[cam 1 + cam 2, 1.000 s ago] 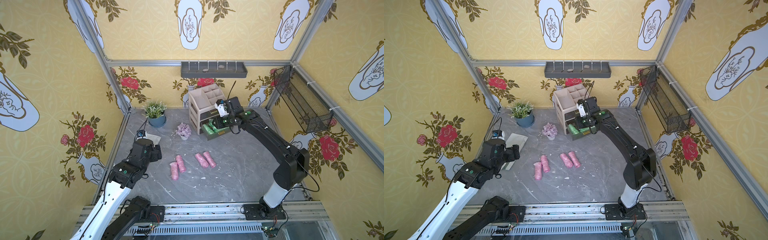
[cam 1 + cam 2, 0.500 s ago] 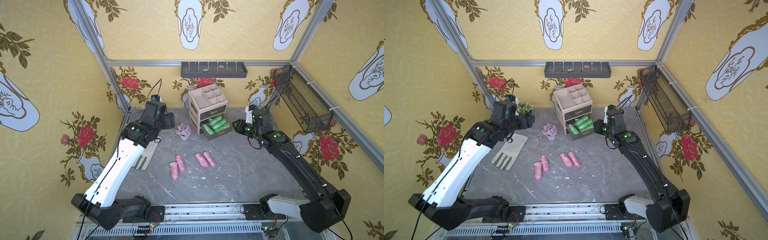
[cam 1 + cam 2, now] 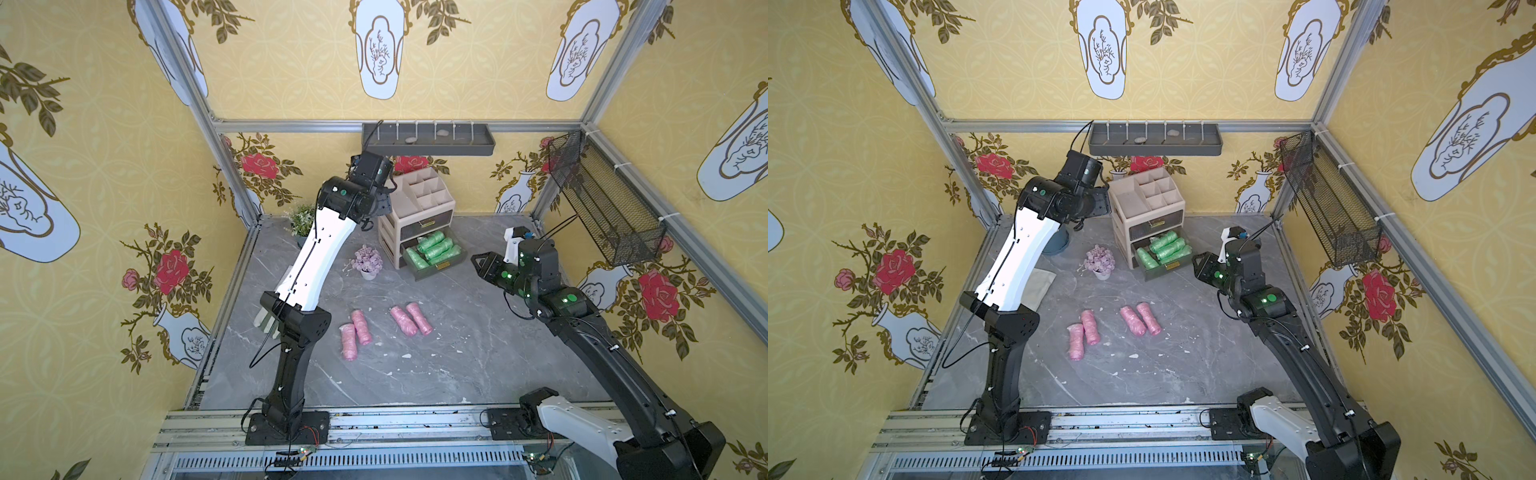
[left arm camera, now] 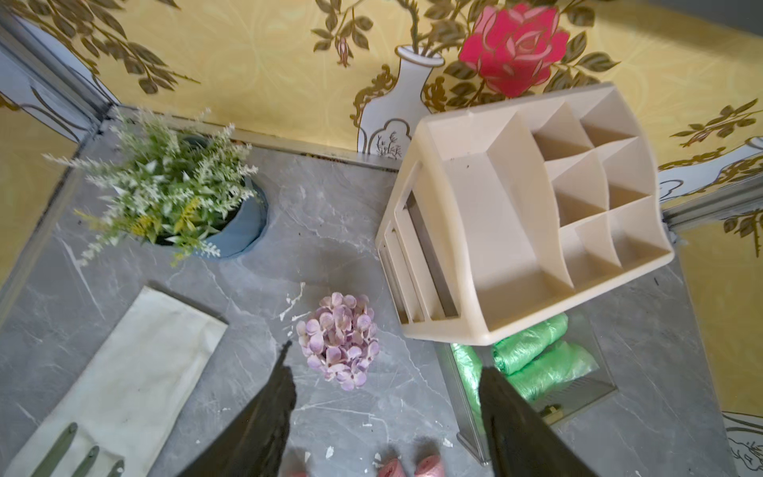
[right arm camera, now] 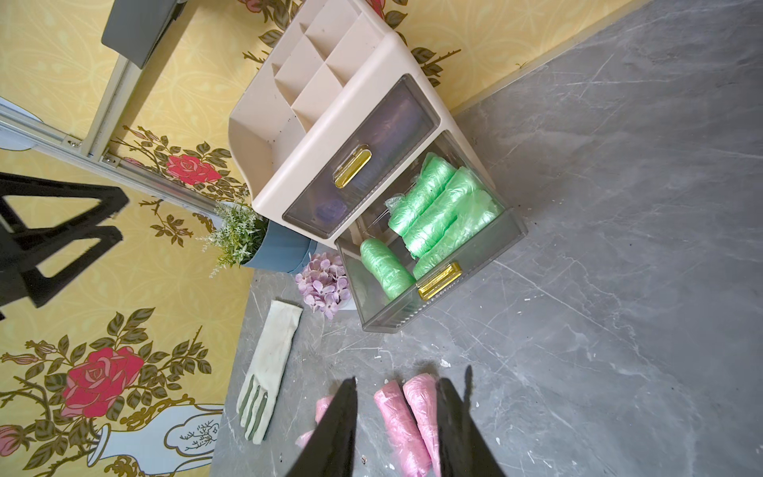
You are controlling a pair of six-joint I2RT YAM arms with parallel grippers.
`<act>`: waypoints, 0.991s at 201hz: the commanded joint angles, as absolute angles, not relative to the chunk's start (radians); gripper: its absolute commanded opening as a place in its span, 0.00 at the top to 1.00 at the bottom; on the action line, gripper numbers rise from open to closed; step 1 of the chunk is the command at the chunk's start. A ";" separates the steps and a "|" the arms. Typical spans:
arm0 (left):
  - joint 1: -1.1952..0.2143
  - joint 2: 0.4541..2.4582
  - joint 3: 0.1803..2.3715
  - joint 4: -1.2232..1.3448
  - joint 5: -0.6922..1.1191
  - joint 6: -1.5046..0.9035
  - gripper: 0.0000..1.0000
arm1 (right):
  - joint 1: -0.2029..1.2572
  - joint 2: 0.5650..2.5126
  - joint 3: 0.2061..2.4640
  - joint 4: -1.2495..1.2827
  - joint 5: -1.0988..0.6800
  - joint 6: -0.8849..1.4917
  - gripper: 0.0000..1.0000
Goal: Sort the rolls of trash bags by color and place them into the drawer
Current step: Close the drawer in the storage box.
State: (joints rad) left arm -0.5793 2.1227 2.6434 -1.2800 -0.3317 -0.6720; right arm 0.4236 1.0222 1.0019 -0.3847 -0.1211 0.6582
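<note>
Green crinkly film rolls point(image 3: 432, 249) lie in open clear lower drawer point(image 3: 441, 269); four pink film rolls point(image 3: 409, 320) wait on grey marble tabletop point(image 3: 457, 353). Left gripper point(image 4: 386, 359) spread wide, empty, up near beige plastic organiser point(image 3: 419, 195). Right gripper point(image 5: 397, 382) partly parted, empty. Organiser seemingly next: left gripper goes on to it.

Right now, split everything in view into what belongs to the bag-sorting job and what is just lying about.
Job: loose pink rolls; green rolls in the open drawer; the drawer cabinet.
Lying about: glove; lilac flowers; potted plant; wall tray; wire basket.
</note>
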 commanded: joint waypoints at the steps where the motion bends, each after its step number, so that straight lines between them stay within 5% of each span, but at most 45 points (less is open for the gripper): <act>1: -0.586 2.129 2.614 -1.153 -0.285 -0.731 0.29 | 0.420 1.019 0.991 -0.340 -0.122 0.669 0.66; 114: -0.609 2.295 2.638 -1.005 -0.254 -0.812 0.31 | 0.420 0.987 0.884 -0.288 -0.166 0.715 0.66; 199: -0.609 2.324 2.632 -0.986 -0.304 -0.765 0.52 | 0.426 0.958 0.746 -0.189 -0.208 0.794 0.67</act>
State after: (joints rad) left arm -0.6094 2.3108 2.6408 -1.0138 -0.2787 -0.7906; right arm 0.4244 0.9539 0.7612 -0.2745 -0.1993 0.7650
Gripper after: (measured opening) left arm 0.518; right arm 0.328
